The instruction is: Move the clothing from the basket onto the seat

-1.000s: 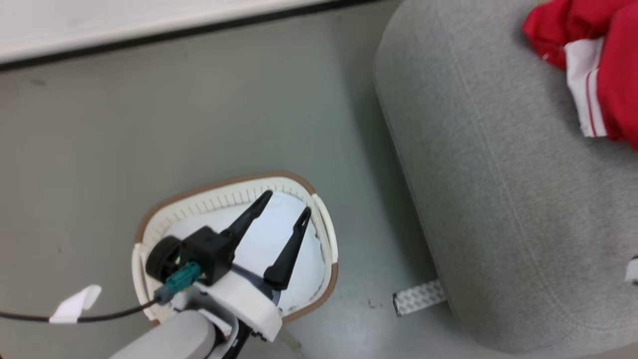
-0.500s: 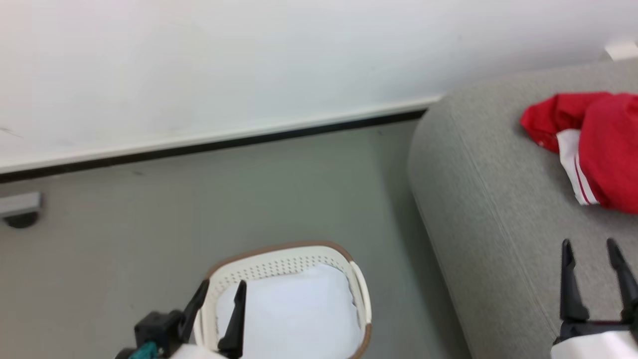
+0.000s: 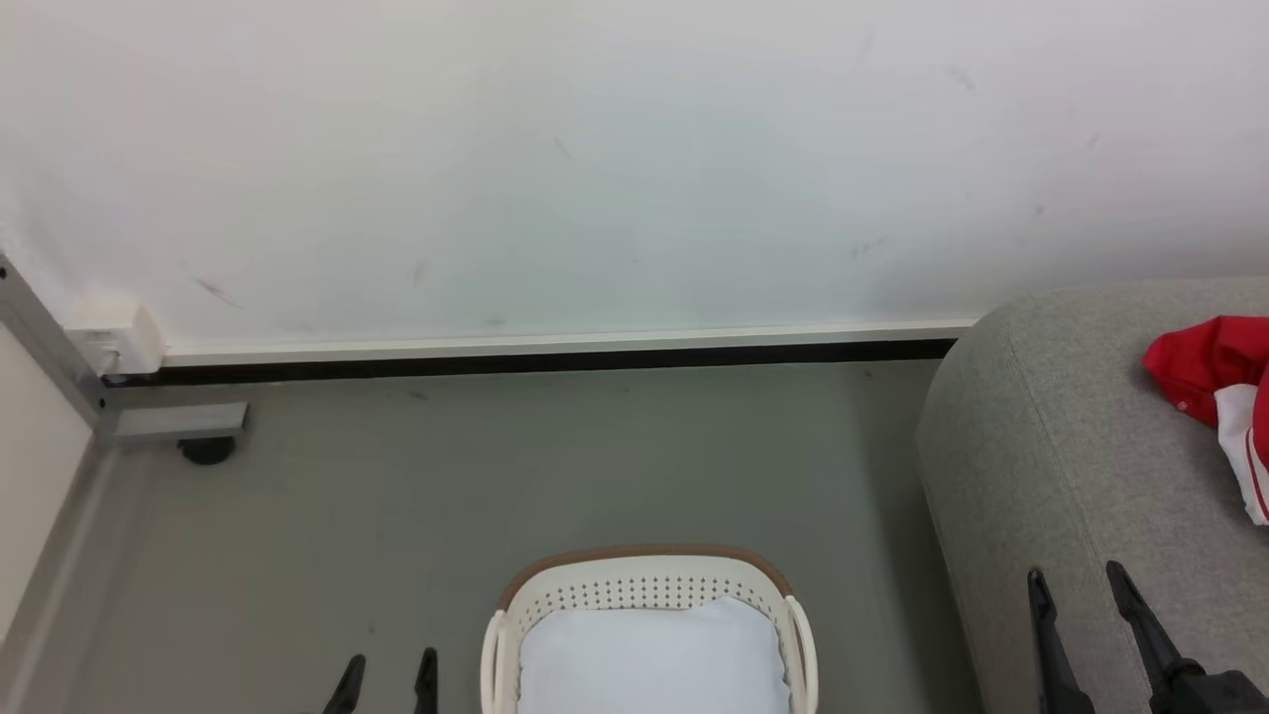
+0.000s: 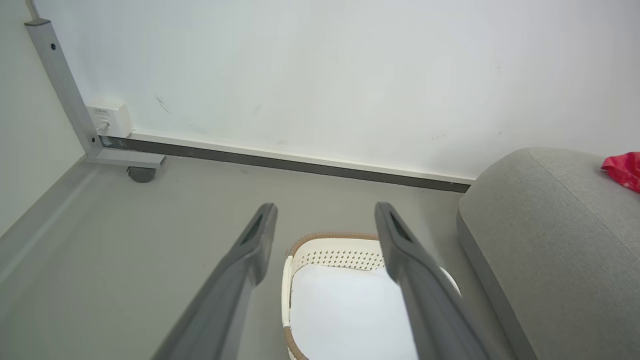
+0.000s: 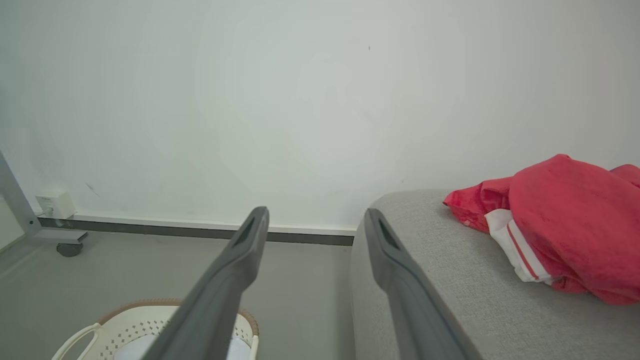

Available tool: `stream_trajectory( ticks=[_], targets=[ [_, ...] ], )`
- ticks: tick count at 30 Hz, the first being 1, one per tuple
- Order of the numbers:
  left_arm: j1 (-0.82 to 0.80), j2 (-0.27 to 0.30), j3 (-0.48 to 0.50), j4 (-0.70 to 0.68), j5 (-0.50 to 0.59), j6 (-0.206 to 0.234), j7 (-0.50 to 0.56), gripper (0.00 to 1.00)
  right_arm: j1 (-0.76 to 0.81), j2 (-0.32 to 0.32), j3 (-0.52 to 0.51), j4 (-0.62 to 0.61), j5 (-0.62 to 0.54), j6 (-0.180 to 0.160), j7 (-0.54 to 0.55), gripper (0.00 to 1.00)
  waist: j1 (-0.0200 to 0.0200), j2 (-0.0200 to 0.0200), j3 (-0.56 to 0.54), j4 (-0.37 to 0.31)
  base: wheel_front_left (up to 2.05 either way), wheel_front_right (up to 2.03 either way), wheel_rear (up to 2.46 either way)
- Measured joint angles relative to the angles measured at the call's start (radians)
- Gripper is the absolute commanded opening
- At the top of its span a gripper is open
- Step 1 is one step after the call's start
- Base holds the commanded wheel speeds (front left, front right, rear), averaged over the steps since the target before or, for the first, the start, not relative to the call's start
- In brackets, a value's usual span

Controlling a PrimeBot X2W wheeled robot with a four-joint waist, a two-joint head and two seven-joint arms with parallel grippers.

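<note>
Red clothing (image 5: pixel 560 225) with white striped trim lies bunched on the light grey seat (image 3: pixel 1071 466), at the head view's right edge (image 3: pixel 1214 377). The white basket (image 3: pixel 644 595) with its brown rim stands on the floor left of the seat and holds just the flat pale pad (image 3: pixel 649 659). My left gripper (image 3: pixel 390 668) is open at the bottom, just left of the basket, nothing between its fingers. My right gripper (image 3: pixel 1076 583) is open over the seat's near part, well short of the clothing. In the left wrist view the basket (image 4: pixel 330 247) lies between and beyond the fingers.
A white wall with a dark baseboard (image 3: pixel 555 359) runs behind the grey floor (image 3: pixel 496 466). At the left stand a grey metal frame with a caster (image 3: pixel 203 448) and a white wall socket box (image 3: pixel 114 342).
The head camera has tilted up, so wall fills the top. My left gripper has pulled out of the basket to its left side. The right gripper has come into view over the seat.
</note>
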Motion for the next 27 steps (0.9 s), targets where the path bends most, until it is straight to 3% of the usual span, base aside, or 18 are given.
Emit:
stream_trajectory(
  ticks=[12,27],
  targets=[
    [0.023,-0.095,0.121,0.038,0.129,-0.116,0.000,1.00,0.015,0.000,0.008,0.034,0.000,0.000,0.000,1.00,0.0002,0.0000,-0.027,0.022,0.00,0.00,0.00],
    [0.023,-0.157,0.210,0.045,0.215,-0.196,0.000,1.00,0.014,0.000,0.009,0.066,-0.002,0.000,0.000,1.00,0.0003,0.0000,-0.031,0.016,0.00,0.00,0.00]
  ],
)
